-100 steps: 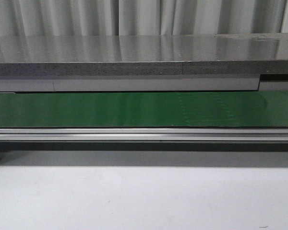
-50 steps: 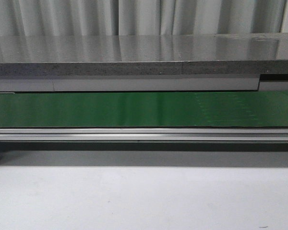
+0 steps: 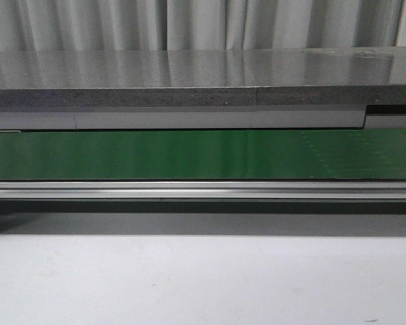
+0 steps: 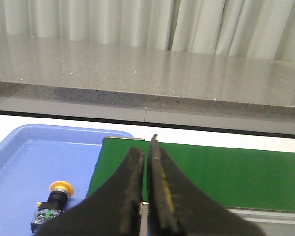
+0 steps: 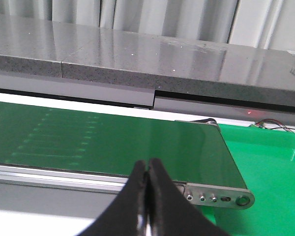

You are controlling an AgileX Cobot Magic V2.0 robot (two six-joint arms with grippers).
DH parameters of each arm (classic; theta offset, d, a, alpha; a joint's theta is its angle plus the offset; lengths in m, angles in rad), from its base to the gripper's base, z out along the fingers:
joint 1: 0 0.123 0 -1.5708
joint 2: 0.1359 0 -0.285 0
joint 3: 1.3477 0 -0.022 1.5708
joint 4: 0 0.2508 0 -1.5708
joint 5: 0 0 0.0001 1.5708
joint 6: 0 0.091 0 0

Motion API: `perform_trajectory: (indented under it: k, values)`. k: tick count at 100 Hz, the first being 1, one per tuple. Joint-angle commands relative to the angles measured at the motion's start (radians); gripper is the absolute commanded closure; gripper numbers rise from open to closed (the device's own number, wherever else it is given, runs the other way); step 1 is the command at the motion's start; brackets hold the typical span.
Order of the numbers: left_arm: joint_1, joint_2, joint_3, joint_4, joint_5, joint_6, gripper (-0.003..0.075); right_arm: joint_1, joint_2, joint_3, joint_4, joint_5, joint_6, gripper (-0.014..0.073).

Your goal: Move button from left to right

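Spanning the front view from edge to edge, the green conveyor belt (image 3: 203, 154) runs below a grey stone counter (image 3: 189, 74). At its left end sits a blue tray (image 4: 34, 167) holding the button (image 4: 53, 202), which lies on its side; a green tray (image 5: 265, 162) adjoins the right end. The left gripper (image 4: 146, 147) has its fingers nearly touching and empty, and the right gripper (image 5: 147, 167) is fully closed on nothing.

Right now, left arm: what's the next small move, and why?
Probably open the left gripper and ease it toward the button. Its fingers are shut on nothing, above the green belt, while the button lies untouched in the blue tray off to the side.
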Motion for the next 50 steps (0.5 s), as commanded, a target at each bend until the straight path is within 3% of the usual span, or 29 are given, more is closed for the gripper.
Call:
perform_trajectory:
  k: [1, 33, 50]
  values:
    - [-0.005, 0.065, -0.117, -0.011, 0.037, -0.012, 0.0715, 0.0, -0.018, 0.001, -0.009, -0.084, 0.003, 0.0662]
    - [-0.005, 0.265, -0.439, 0.006, 0.529, -0.012, 0.0715, 0.0, -0.018, 0.001, -0.009, -0.084, 0.003, 0.0662]
    - [-0.005, 0.337, -0.481, 0.008, 0.643, -0.012, 0.0715, 0.0, -0.018, 0.001, -0.009, -0.084, 0.003, 0.0662]
